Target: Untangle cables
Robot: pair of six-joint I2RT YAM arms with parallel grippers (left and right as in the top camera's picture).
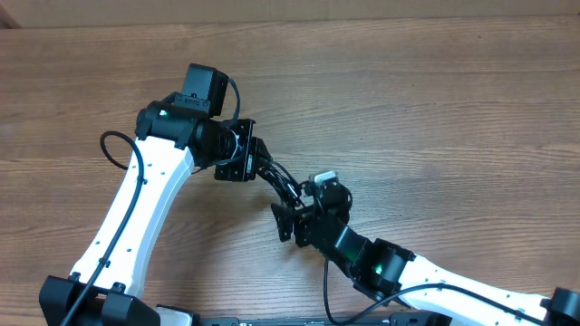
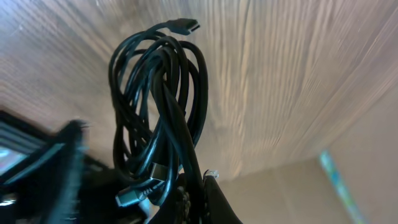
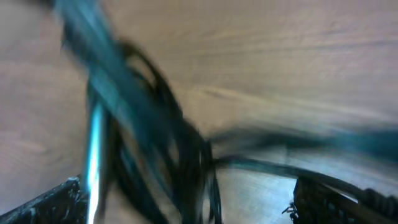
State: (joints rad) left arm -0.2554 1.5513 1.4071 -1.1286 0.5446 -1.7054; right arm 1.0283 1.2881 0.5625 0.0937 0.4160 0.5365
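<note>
The left gripper (image 1: 265,169) is clenched on the cables (image 2: 155,106), which are held as one black looped bunch over the wooden table (image 1: 435,109). The right gripper (image 1: 285,217) is spread wide just beside them, and the cables are seen blurred between its fingers (image 3: 53,202)

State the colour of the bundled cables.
The cables are black, shown best in the left wrist view.
</note>
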